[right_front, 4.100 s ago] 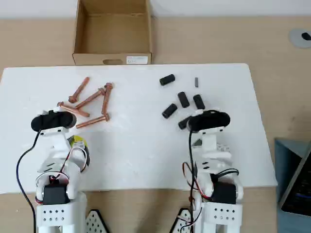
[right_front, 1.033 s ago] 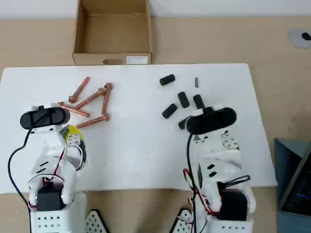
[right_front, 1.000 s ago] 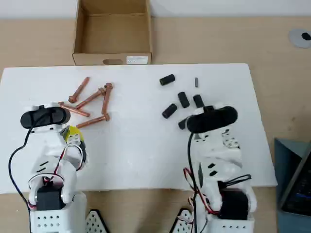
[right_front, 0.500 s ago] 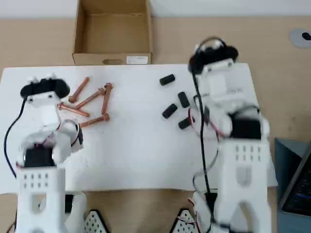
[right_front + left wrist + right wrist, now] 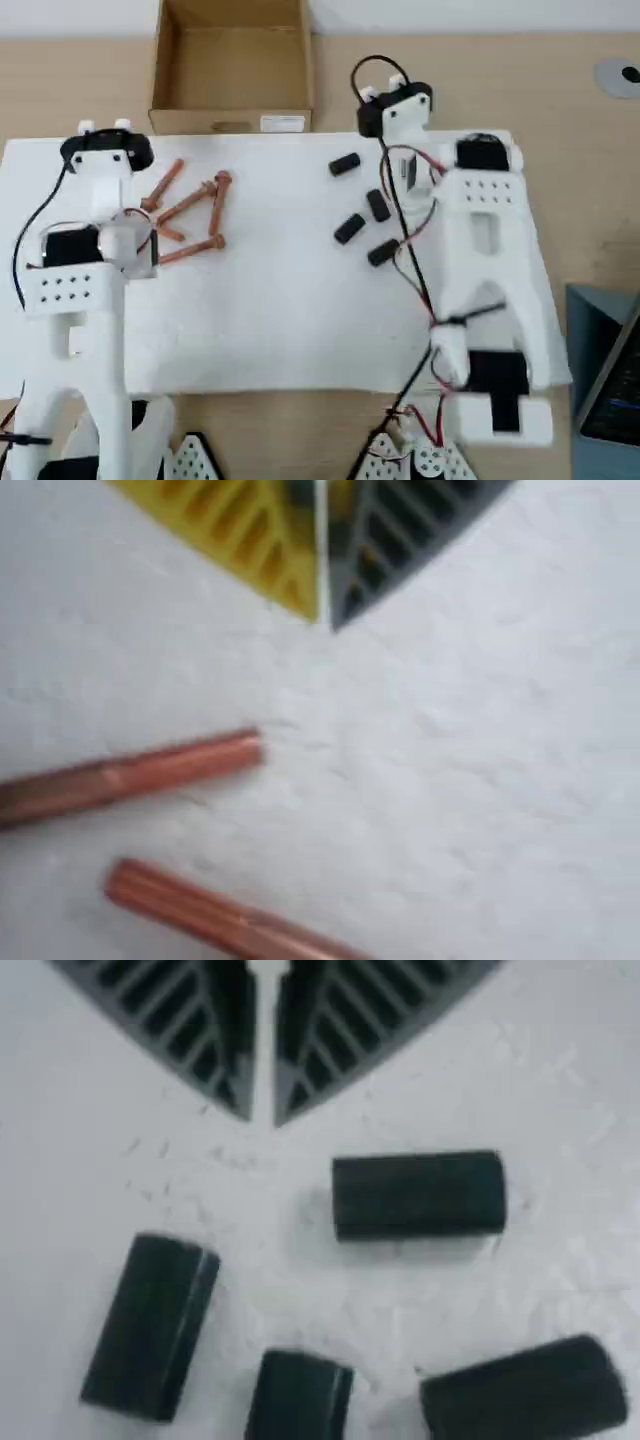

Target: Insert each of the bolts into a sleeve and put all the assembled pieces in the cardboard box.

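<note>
Left arm (image 5: 75, 290) and right arm (image 5: 490, 230) have unfolded forward, cardboard box (image 5: 235, 70) empty, left gripper (image 5: 322, 615) pressed together just beside the bolts (image 5: 185, 207), right gripper (image 5: 262, 1110) likewise near the sleeves (image 5: 350, 228): pick-up pending, nothing assembled.

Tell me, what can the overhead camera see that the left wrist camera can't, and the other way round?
The overhead camera adds the cardboard box, empty, beyond the far edge of the white mat, and the black sleeves scattered on the mat. The left wrist camera adds a close look at the left gripper: one yellow finger and one dark finger, closed together over the mat. Both cameras show the copper bolts lying loose on the mat; the wrist camera catches the ends of two of them.
</note>
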